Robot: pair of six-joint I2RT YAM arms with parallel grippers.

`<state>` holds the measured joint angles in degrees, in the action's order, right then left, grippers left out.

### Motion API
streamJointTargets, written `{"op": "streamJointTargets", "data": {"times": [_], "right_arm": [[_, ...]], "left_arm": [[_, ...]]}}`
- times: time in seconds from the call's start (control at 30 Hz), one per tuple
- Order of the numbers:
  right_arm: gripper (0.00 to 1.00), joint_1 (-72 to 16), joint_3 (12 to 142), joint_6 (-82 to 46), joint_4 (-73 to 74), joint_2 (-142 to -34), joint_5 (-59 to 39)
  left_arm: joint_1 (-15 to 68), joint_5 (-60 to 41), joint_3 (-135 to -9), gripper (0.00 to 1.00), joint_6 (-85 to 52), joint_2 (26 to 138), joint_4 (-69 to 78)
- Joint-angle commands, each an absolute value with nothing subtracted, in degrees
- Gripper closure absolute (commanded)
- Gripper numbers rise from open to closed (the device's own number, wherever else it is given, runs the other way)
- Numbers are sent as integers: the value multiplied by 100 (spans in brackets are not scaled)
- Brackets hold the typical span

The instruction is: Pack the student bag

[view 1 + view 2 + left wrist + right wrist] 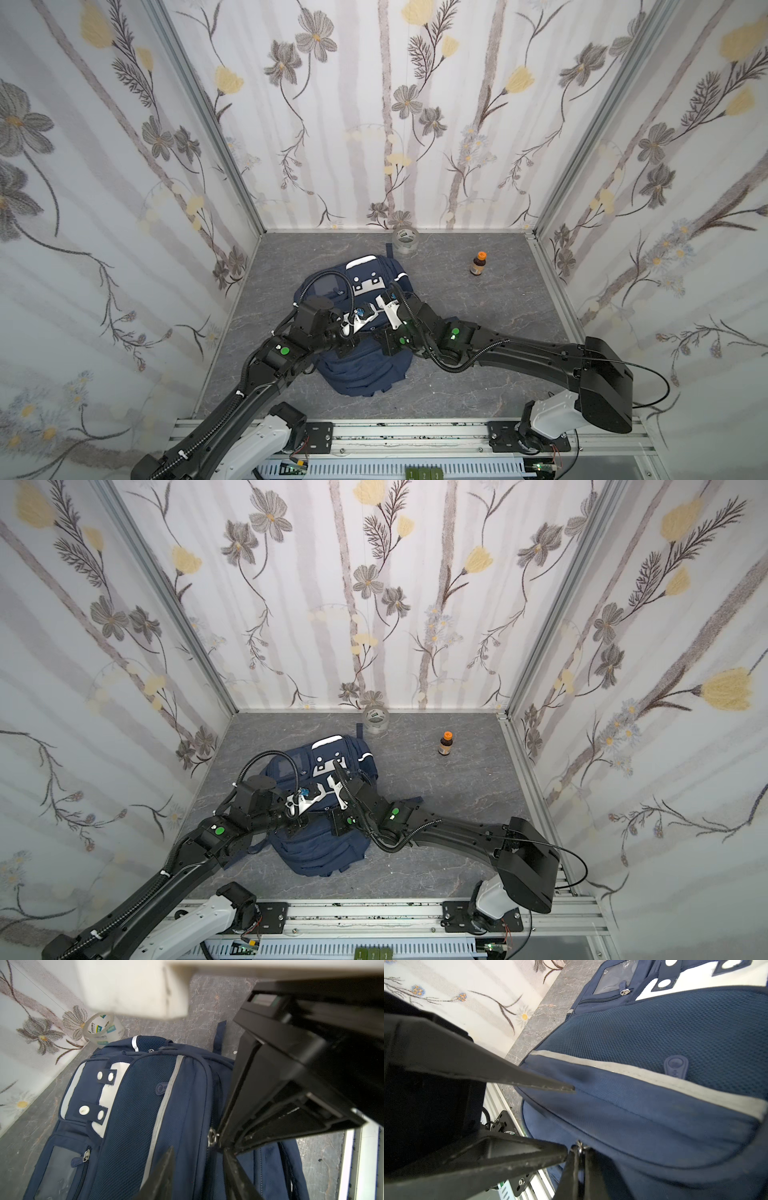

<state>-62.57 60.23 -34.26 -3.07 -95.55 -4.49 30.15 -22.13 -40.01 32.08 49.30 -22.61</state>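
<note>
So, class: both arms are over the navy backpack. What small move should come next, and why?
Probably the right gripper drags the metal zip pull along its track: its fingers are shut on it, and the navy blue fabric backpack looks closed.

We can read print only on the tape roll (101,1030), which stands at the far edge of the surface by the far wall, just beyond the student bag (135,1105). Inside its core, white and teal label blocks repeat what looks like the brand "deli", with Chinese characters beside it. The small rubber badge (161,1088) on the bag's mesh front carries raised marks we cannot make out. The label on the brown bottle (478,266), far right, is too small for us to read.
</note>
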Motion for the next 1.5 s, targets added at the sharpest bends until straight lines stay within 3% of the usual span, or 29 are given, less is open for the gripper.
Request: {"op": "streamJointTargets", "data": {"times": [0.0,0.2,0.33,0.67,1.17,1.37,1.43,1.47], "right_arm": [[100,-6256,6081,-3394,-46,-9504,-584],[100,-5828,5583,-3488,-121,-8907,-327],[100,-5537,5509,-3431,-214,-8728,-365],[100,-5958,6023,-3287,-92,-9419,-730],[100,-5472,5113,-3746,97,-8833,-566],[100,-5673,5475,-3630,-80,-9108,-684],[100,-5815,5730,-3561,-161,-9401,-736],[100,-5884,5876,-3519,-199,-9509,-784]], "left_arm": [[3015,-2189,-4113,64,3285,4983,-2251],[3006,-1666,-3922,59,3493,4611,-2596],[3006,-1515,-3703,61,3544,4317,-2746],[3006,-1650,-3683,100,3270,4475,-2397],[2975,-1574,-3643,100,3475,4598,-2333],[2961,-1628,-3735,100,3721,4518,-2656],[2975,-1674,-3867,66,3525,4631,-2563],[2979,-1769,-3927,62,3391,4694,-2433]]}}
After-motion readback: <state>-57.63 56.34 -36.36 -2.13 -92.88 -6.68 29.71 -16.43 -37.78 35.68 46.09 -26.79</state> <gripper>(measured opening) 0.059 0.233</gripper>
